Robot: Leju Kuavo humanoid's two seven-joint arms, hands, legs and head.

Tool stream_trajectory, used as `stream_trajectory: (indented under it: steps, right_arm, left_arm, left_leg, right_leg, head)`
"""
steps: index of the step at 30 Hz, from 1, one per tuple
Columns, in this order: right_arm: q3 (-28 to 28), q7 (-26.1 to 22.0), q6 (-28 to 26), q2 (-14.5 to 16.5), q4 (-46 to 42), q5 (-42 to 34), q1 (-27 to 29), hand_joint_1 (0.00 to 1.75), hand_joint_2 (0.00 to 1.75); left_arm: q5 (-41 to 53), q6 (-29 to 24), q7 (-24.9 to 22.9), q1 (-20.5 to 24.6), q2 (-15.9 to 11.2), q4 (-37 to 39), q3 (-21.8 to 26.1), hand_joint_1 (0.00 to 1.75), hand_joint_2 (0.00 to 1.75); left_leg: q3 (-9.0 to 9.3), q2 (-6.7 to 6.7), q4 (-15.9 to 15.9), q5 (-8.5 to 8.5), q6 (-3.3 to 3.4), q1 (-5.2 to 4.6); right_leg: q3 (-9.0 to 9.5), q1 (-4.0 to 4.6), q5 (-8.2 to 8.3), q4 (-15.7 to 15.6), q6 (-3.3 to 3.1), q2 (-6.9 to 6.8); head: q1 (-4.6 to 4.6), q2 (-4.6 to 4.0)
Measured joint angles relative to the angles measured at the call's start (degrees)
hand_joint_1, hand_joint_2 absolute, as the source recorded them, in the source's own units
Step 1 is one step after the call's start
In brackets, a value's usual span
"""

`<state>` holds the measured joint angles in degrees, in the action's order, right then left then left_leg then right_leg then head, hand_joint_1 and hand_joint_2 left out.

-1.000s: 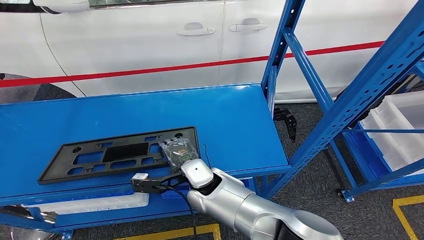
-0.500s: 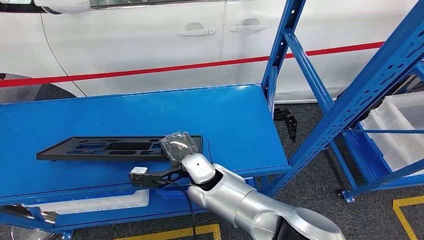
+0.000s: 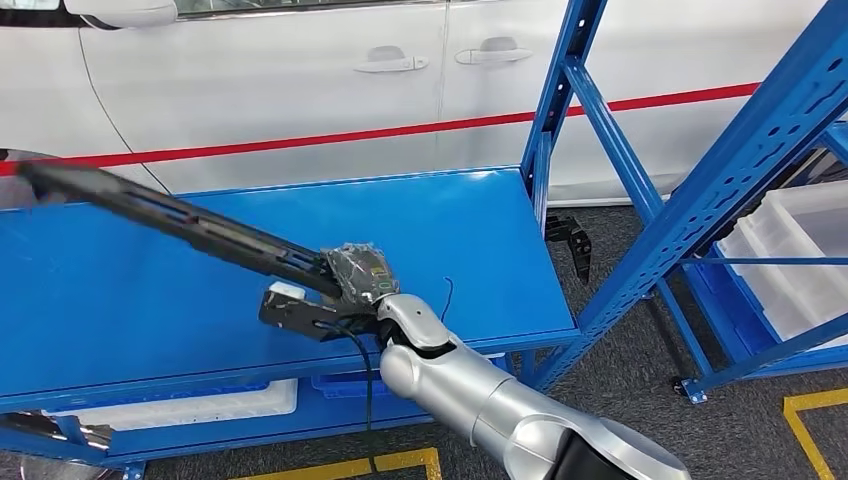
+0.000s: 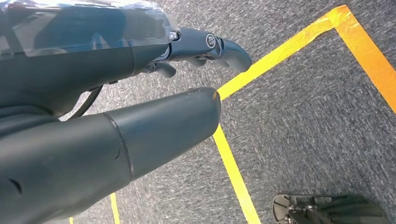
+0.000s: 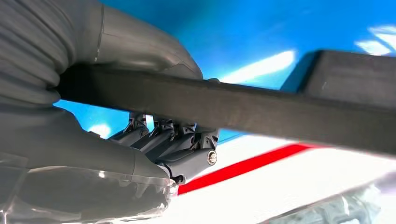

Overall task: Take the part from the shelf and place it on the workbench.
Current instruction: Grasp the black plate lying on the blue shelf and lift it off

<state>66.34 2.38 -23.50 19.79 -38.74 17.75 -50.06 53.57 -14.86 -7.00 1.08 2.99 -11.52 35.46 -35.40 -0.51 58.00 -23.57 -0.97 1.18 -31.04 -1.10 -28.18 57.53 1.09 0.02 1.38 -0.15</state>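
Note:
The part [image 3: 180,222] is a long flat black plastic panel with cut-outs. My right hand [image 3: 355,275] grips its near end, and it slants up to the far left, clear of the blue workbench [image 3: 470,230]. In the right wrist view the part [image 5: 261,112] runs as a dark bar across my right hand [image 5: 93,140], with the thumb on one side and the dark fingers [image 5: 177,140] curled against the other. My left hand [image 4: 140,84] hangs over grey floor, holding nothing, thumb apart from the fingers.
A blue steel shelf rack [image 3: 700,200] stands to the right of the bench, with clear bins [image 3: 800,250] on it. A white car [image 3: 300,80] is behind the bench. A white tray [image 3: 180,405] lies under the bench. Yellow tape [image 4: 233,168] marks the floor.
The part lay flat on the workbench, then stood on edge. Now my right hand has raised it, and its far end has swung up to the far left.

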Motion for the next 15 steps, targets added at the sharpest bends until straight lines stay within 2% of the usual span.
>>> stream_trajectory:
  steps: [5,12,15]
  right_arm:
    - [-7.12,-1.43,1.05,0.01,-3.53,-0.43,0.87,1.75,1.75]
    - [-10.05,-1.87,1.10,0.01,-5.15,-0.28,2.15,1.75,1.75]
    - [-11.96,-4.75,1.92,-0.03,-6.59,-3.51,2.68,1.75,1.75]
  left_arm:
    - [0.35,-0.04,0.16,-0.23,0.02,0.00,1.02,0.00,0.00]
    - [0.40,-0.04,0.18,-0.24,0.02,0.00,1.51,0.00,0.00]
    - [-0.10,0.21,1.66,-0.27,0.02,0.00,1.90,0.00,0.00]
  left_leg:
    - [-0.05,-0.02,0.00,0.00,0.00,0.00]
    - [-0.15,-0.01,0.01,-0.01,-0.01,0.00]
    - [-0.19,-0.01,0.01,-0.01,-0.01,0.01]
  right_leg:
    - [0.00,0.01,0.00,0.02,0.02,-0.03]
    - [-0.10,0.01,-0.02,0.02,0.02,-0.02]
    - [-0.16,0.01,-0.02,0.02,0.02,-0.02]
  head:
    - [0.00,0.00]
    - [0.00,0.00]
    - [-0.01,0.00]
